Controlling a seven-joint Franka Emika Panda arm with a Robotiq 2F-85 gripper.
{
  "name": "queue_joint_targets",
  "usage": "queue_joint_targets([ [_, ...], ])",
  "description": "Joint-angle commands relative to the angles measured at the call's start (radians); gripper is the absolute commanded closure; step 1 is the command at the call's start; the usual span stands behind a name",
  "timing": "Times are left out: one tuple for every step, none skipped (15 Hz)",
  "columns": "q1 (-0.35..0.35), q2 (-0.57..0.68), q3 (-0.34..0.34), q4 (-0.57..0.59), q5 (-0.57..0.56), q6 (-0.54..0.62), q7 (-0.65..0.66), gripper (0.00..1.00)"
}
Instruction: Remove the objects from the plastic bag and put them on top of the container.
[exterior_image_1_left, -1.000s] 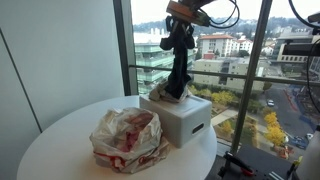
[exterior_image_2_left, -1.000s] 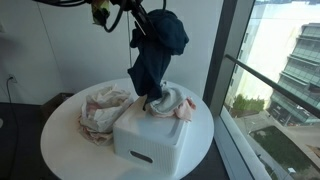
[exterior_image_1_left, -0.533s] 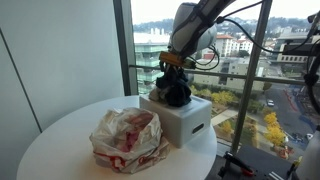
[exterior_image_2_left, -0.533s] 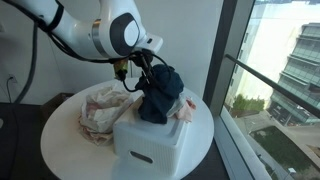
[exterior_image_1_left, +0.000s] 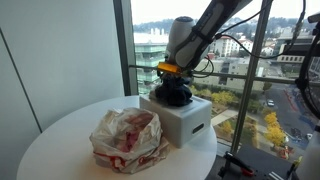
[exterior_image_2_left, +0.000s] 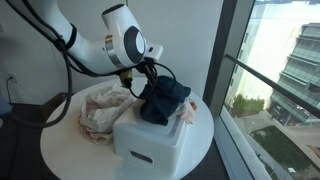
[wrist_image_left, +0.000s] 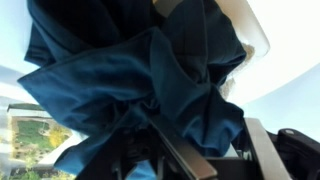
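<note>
In an exterior view, the round table (exterior_image_1_left: 58, 138) lies bare on its left side, open room out to the rim. One crumpled bag (exterior_image_1_left: 127, 138) comes next, near the middle and pressed against the container (exterior_image_1_left: 187, 124). This one white box stands close to the table's window-side edge, with the window (exterior_image_1_left: 240, 60) frame just behind it.

On the box top lies one dark cloth (exterior_image_1_left: 176, 96), heaped towards the back edge. The gripper (exterior_image_1_left: 172, 84) comes down at a tilt into the heap, the arm slanting up and away to the right.

In an exterior view a second, pale item (exterior_image_2_left: 187, 113) peeps out beside the cloth (exterior_image_2_left: 163, 101) at the box's right edge.

In the wrist view the cloth (wrist_image_left: 120, 90) fills about half the frame and bunches round one finger (wrist_image_left: 188, 158). The tips stand apart.
</note>
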Motion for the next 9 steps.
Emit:
queue_joint_targets([
  [0.001,-0.238,0.012,-0.029,-0.284,-0.112,0.211,0.08],
  [-0.019,-0.282,0.064,-0.032,-0.37,-0.146,0.273,0.02],
  [-0.004,-0.323,0.089,-0.045,-0.457,-0.179,0.348,0.0],
  [0.007,-0.347,0.132,-0.04,-0.504,-0.238,0.387,0.0],
  [0.019,-0.357,0.172,-0.034,-0.533,-0.293,0.414,0.0],
  [0.042,-0.36,0.2,-0.036,-0.512,-0.332,0.394,0.0],
  [0.082,-0.336,0.215,-0.034,-0.445,-0.339,0.321,0.0],
  [0.121,-0.309,0.225,-0.031,-0.397,-0.333,0.262,0.0],
  [0.144,-0.279,0.241,-0.026,-0.367,-0.324,0.244,0.0],
])
